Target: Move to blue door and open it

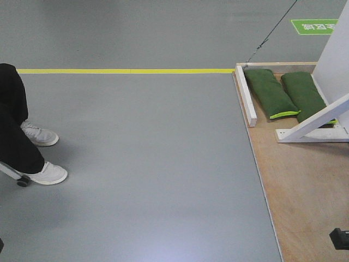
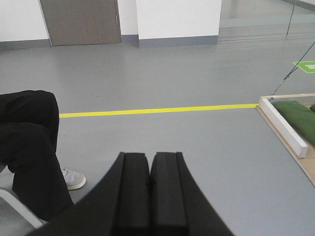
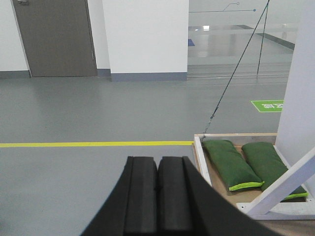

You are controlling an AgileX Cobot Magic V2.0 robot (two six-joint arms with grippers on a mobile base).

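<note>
front downward, 2 wrists forward, sharing sandbags (image 1: 271, 93)

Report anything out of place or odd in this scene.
Nothing looks spilled, broken or askew. The green sandbags lie side by side on the wooden platform, next to the white brace.

Open floor (image 1: 152, 164) between legs (image 1: 13, 125) and sandbags (image 1: 270, 93)
</note>
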